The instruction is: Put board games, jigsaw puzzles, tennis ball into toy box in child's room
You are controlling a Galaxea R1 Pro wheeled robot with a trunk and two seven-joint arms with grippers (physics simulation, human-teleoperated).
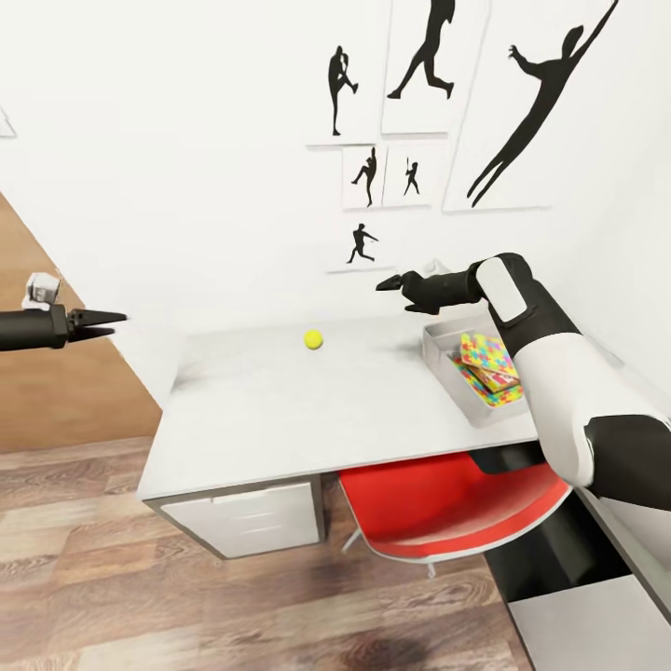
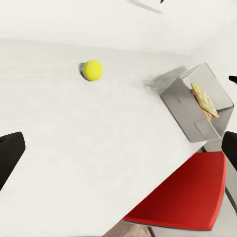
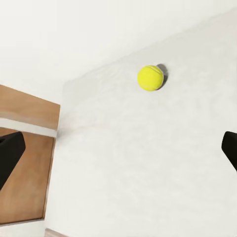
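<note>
Ball: we see the small yellow-green tennis ball (image 1: 313, 338) alone on the light grey-white table (image 1: 280, 410) | Right gripper (image 1: 391, 281): empty, jaws parted, aimed at it | Left gripper (image 1: 107, 320): open, clear | Shallow grey toy box (image 1: 436, 352): holds multicoloured jigsaw puzzles (image 1: 486, 359)

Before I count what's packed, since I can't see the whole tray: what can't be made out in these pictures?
- Shallow grey toy box: head view, its far side is covered by the right arm; its contents are partly hidden.
- Items under the multicoloured jigsaw puzzle: stacked, too small to identify.
- Right gripper: head view, open or shut unclear.
- Red chair: partly under the white table.
</note>
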